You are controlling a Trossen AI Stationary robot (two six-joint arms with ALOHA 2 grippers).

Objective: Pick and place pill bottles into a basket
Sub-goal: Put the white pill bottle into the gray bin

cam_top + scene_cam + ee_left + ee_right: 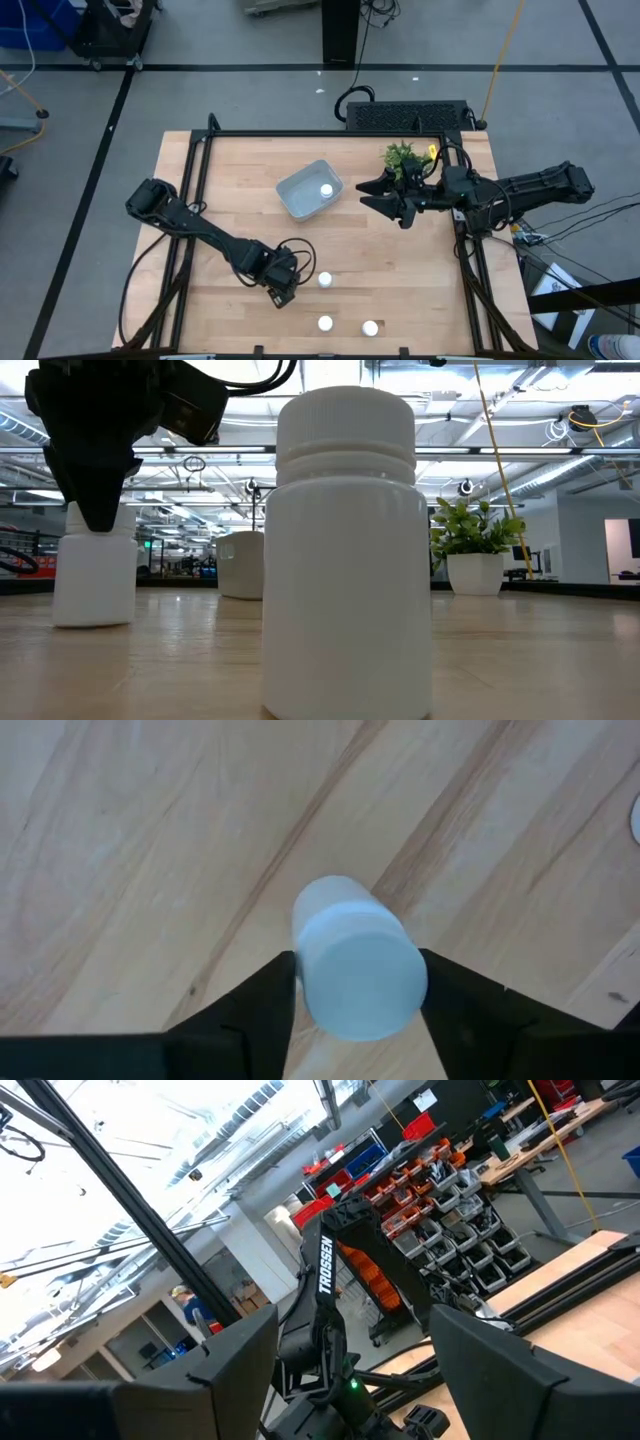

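My left gripper (281, 291) stands near the table's front, pointing down over a white pill bottle (355, 965) and shut on it; the high view hides that bottle under the gripper. In the low view the gripper (95, 510) covers the top of this bottle (95, 580). Three more white bottles stand upright on the wood: one just right of the gripper (325, 280) and two by the front edge (325, 323) (370, 327). The pale blue-grey basket (300, 195) lies mid-table with one bottle (326, 190) inside. My right gripper (366, 195) is open and empty, right of the basket. My left gripper pinches the bottle's cap end (305, 970) between its two fingers, one finger (270, 995) on each side. The fingers come from above, pointing down. The bottle stands upright with its base (93, 622) on the table.
A small green plant (403, 157) in a white pot (475, 572) stands at the far right, close beside my right arm. A black frame rail (300, 135) runs along the table's far and side edges. Bare wood (420, 290) lies at the front right.
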